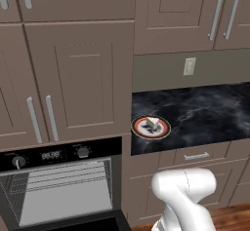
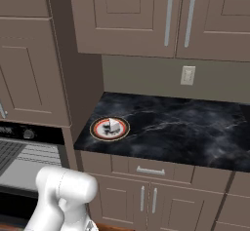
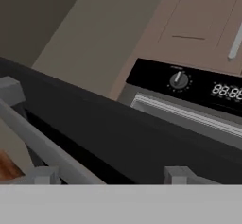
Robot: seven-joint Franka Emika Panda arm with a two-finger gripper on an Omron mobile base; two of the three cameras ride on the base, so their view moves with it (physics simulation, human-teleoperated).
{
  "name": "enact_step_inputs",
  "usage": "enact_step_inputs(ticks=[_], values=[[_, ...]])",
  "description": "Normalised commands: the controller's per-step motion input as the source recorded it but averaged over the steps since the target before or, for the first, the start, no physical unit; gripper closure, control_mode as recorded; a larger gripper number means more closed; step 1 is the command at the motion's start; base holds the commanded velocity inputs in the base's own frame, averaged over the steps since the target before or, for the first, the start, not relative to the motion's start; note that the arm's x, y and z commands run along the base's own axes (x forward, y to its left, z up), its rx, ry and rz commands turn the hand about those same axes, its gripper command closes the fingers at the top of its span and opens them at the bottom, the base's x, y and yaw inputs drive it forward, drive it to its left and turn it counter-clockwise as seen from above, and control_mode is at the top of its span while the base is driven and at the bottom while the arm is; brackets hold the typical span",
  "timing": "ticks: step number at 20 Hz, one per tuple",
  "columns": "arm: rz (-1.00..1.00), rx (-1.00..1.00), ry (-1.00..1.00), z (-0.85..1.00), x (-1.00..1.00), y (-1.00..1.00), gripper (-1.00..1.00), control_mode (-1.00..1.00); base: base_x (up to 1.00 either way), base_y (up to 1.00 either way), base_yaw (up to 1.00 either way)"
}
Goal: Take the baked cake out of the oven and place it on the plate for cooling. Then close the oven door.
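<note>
The oven (image 1: 58, 186) at the left stands with its door (image 3: 118, 138) dropped open, grey racks bare. In the hand view the door's silver bar handle (image 3: 42, 145) runs just before the gripper (image 3: 108, 176), whose fingers stand spread and touch nothing. On the black counter (image 1: 205, 115), near its front left corner, the plate (image 1: 151, 127) carries the cake slice (image 1: 153, 123).
</note>
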Motion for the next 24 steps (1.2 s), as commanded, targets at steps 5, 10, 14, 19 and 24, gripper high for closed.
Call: enact_step_inputs(ticks=[5, 10, 14, 19, 24], values=[[0.00, 0.00, -0.22, 0.08, 0.57, -0.03, -1.00, -1.00, 0.00, 0.00, 0.00], [0.00, 0.00, -0.20, 0.06, 0.61, -0.01, -1.00, -1.00, 0.00, 0.00, 0.00], [0.00, 0.00, -0.18, 0.04, 0.64, -0.01, -1.00, -1.00, 0.00, 0.00, 0.00], [0.00, 0.01, -0.18, 0.04, 0.68, -0.01, -1.00, -1.00, 0.00, 0.00, 0.00], [0.00, 0.02, -0.16, 0.03, 0.72, -0.01, -1.00, -1.00, 0.00, 0.00, 0.00]])
